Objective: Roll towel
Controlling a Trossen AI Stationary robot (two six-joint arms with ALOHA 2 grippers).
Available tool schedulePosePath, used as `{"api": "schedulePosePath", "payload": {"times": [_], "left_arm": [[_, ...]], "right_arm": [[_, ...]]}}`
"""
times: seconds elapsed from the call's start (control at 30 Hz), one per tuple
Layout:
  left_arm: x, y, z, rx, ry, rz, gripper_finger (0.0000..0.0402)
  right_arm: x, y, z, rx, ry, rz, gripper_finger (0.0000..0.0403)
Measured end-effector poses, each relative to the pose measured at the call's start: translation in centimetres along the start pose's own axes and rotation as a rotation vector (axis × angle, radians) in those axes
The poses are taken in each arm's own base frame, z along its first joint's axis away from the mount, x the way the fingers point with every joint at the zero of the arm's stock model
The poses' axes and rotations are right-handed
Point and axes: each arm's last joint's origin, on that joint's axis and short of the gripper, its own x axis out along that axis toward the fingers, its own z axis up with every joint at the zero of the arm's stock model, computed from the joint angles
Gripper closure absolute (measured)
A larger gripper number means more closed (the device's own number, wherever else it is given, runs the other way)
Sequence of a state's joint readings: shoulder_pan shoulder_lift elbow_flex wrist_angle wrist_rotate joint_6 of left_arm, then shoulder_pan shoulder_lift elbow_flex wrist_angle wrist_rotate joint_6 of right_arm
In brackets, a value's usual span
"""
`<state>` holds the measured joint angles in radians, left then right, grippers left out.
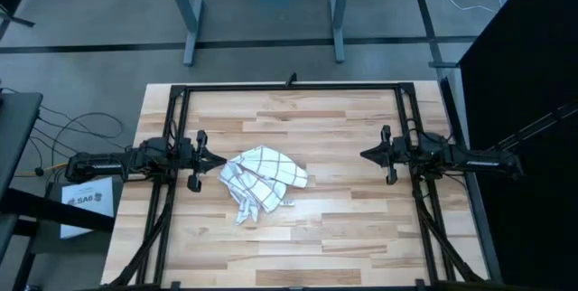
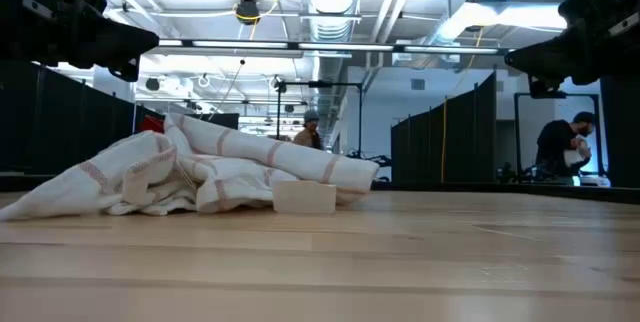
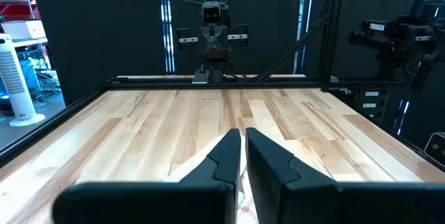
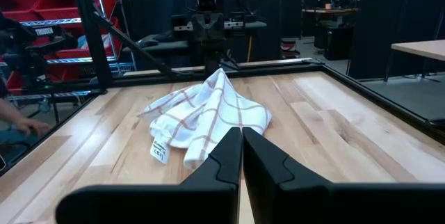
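The towel [image 1: 262, 178], white with a thin dark grid, lies crumpled in a heap on the wooden table, left of centre. It also shows in the low view [image 2: 200, 172] and the right wrist view [image 4: 208, 113], with a small white label [image 4: 159, 151] at its edge. My left gripper [image 1: 220, 160] is shut and hovers above the table just left of the towel, touching nothing; the low view shows it [image 2: 135, 47] well above the cloth. My right gripper [image 1: 365, 154] is shut and empty, up in the air to the towel's right, pointing at it.
A black frame [image 1: 289, 86] runs around the tabletop. A white printed paper sheet [image 1: 86, 202] lies off the table's left side. Bare wood lies right of and in front of the towel. A person [image 2: 565, 147] stands far off in the room.
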<state>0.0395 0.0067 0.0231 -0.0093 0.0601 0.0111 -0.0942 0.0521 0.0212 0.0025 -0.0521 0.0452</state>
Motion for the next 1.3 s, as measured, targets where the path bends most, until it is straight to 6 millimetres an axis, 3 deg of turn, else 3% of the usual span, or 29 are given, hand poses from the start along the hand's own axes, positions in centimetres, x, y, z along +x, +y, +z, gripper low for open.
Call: {"api": "schedulePosePath", "payload": {"times": [1.0,1.3], "left_arm": [[0.0,0.0,0.0,0.0,-0.005,-0.001,0.0393],[0.0,0.1,1.0,0.043,-0.113,0.018,0.0393]], "right_arm": [[0.0,0.0,0.0,0.0,0.004,0.0,0.0403],[0.0,0.0,0.0,-0.001,0.003,-0.001,0.0403]]}}
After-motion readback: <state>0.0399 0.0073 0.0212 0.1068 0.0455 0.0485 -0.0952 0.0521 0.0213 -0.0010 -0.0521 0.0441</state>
